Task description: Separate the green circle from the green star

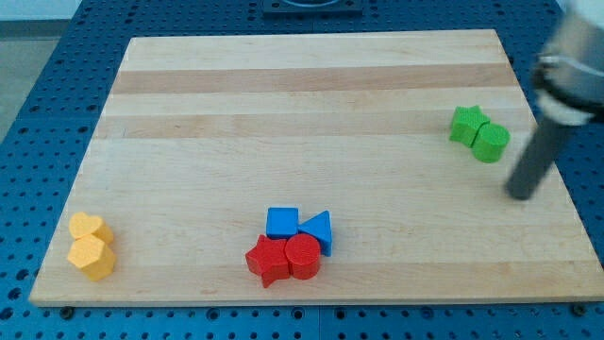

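The green star point(466, 124) and the green circle point(490, 143) sit touching each other near the board's right edge, the star to the upper left of the circle. My tip point(520, 195) is below and to the right of the green circle, a short gap away, touching neither block.
A blue square point(281, 222), a blue triangle point(318, 229), a red star point(267, 261) and a red circle point(304, 255) cluster at the bottom centre. Two yellow blocks point(91, 245) sit at the bottom left. The wooden board point(283, 104) lies on a blue pegboard.
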Action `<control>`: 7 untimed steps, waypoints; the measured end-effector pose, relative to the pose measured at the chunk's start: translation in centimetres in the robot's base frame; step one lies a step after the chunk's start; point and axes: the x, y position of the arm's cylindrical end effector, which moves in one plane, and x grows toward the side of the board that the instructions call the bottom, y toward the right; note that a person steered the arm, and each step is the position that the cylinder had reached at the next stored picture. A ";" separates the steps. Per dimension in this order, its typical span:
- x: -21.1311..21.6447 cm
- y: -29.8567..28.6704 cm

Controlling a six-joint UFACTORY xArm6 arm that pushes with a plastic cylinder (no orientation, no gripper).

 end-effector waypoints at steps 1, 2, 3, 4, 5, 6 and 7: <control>-3.9 7.0; -7.3 7.4; -7.9 4.1; -7.5 -1.3; -6.0 -7.0; -4.6 -11.4; -4.0 -9.1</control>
